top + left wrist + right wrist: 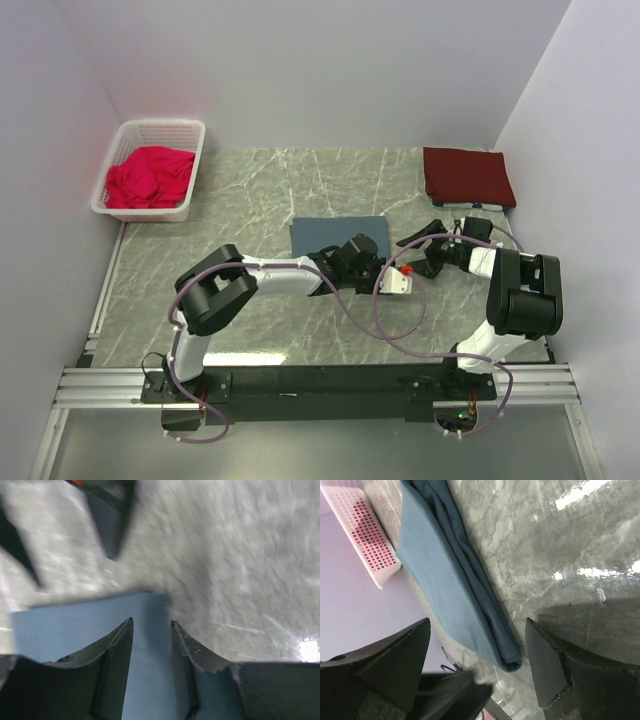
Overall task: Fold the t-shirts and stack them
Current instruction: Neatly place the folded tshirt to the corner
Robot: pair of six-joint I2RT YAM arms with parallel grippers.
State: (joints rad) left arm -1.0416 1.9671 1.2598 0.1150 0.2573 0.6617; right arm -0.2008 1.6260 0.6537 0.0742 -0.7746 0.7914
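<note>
Cannot see the near right corner of the blue shirt (335, 232) from above, covered there by the left gripper (368, 252). Left wrist view smeared by blur throughout: only soft edges on the shirt, cut off at the bottom and behind the fingers (112, 655), and two dark shapes (115, 525) at the top, too blurred to name. In the right wrist view, shirt cropped at the top edge, basket (365, 535) cropped at the upper left. From above, cannot name the crumpled red cloth (148, 175) in the basket as any garment

R gripper (477, 624), jaws spread wide; folded blue shirt (451, 585) lies on table (545, 545) ahead; white basket (367, 537), red thru holes, top-left.
</note>
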